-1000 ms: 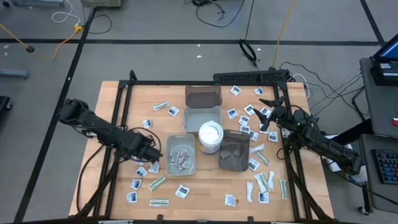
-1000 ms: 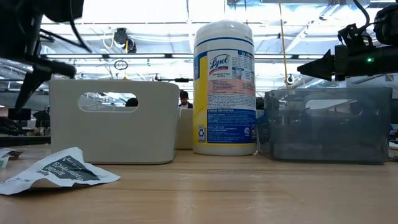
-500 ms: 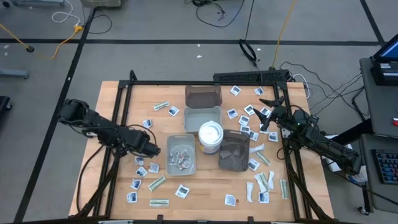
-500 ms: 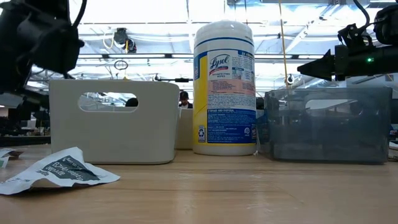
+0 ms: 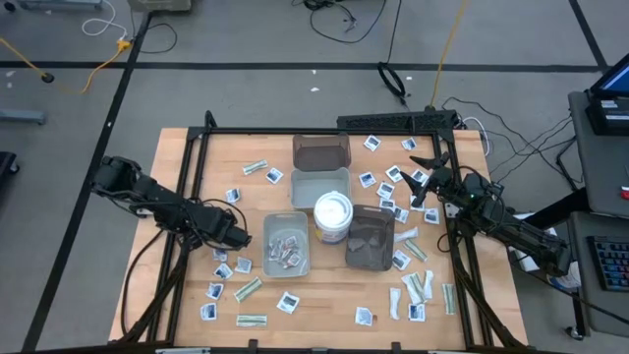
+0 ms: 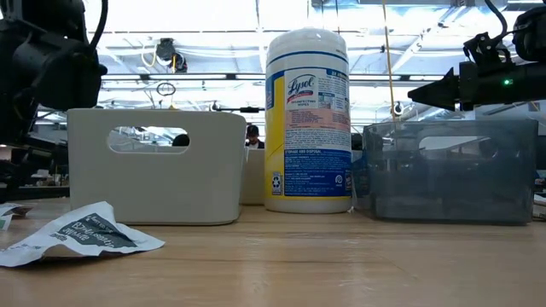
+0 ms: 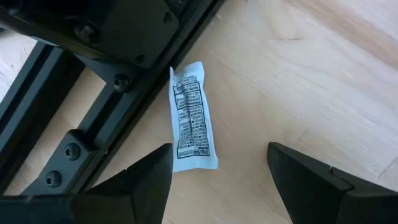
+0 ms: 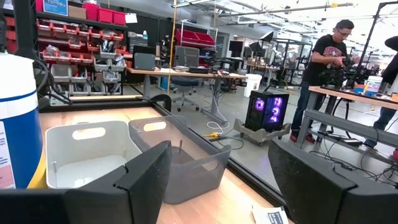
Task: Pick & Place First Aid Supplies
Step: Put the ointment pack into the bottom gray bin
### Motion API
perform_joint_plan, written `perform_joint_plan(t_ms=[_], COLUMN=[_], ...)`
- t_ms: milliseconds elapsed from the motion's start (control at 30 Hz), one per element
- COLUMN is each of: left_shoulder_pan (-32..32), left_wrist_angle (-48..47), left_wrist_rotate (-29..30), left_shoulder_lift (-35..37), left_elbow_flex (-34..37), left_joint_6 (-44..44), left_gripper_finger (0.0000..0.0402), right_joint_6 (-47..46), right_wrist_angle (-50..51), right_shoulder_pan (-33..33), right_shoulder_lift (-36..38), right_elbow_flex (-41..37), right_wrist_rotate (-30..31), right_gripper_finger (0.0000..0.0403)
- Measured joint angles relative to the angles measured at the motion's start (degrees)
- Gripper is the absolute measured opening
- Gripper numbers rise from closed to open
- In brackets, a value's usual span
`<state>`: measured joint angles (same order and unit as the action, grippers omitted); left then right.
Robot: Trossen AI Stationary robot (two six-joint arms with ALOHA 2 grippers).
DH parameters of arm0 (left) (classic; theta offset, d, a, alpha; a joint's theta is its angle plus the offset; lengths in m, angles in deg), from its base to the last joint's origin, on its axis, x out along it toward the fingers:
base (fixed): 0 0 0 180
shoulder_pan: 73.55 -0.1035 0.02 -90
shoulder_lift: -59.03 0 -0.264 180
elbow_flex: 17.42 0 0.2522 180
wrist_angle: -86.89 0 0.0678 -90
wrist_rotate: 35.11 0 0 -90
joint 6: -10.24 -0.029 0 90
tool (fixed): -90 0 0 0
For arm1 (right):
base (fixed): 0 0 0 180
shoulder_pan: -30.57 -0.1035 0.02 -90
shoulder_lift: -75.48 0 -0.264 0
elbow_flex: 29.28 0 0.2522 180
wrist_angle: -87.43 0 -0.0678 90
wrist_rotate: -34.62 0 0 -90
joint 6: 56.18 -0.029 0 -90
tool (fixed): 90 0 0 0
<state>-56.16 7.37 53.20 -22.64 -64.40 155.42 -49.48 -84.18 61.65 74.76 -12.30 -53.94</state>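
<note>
Centrally, Lysol-labelled tub (image 6: 307,119), printed strip packet (image 7: 191,118)

Trays (image 5: 287,244) and tub (image 5: 332,214) mid-table

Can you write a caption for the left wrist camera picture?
The left claw, open, hovers over a narrow white printed strip packet lying on the wooden table beside a black metal frame rail.
</note>
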Motion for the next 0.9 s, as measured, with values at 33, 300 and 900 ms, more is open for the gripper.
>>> perform_joint_plan(t_ms=[33, 300, 900], left_shoulder_pan=[0.0, 2.0, 2.7], left_wrist_angle=[0.0, 2.5, 4.4], left_wrist_rotate=[0.0, 3.3, 2.9], left_shoulder_lift=[0.0, 0.0, -1.6], left_elbow_flex=[0.0, 0.2, 0.1], left_joint_6=[0.0, -1.2, -0.8], left_gripper_finger=[0.0269, 0.0268, 0.0174], right_joint_6=[0.0, 0.0, 0.0], right_wrist_angle=[0.0, 0.0, 0.0], right_shoulder_pan=[0.0, 0.0, 0.0], right_shoulder_lift=[0.0, 0.0, 0.0], right_elbow_flex=[0.0, 0.0, 0.0], right_wrist_rotate=[0.0, 0.0, 0.0], right_gripper_finger=[0.0263, 0.0263, 0.0263])
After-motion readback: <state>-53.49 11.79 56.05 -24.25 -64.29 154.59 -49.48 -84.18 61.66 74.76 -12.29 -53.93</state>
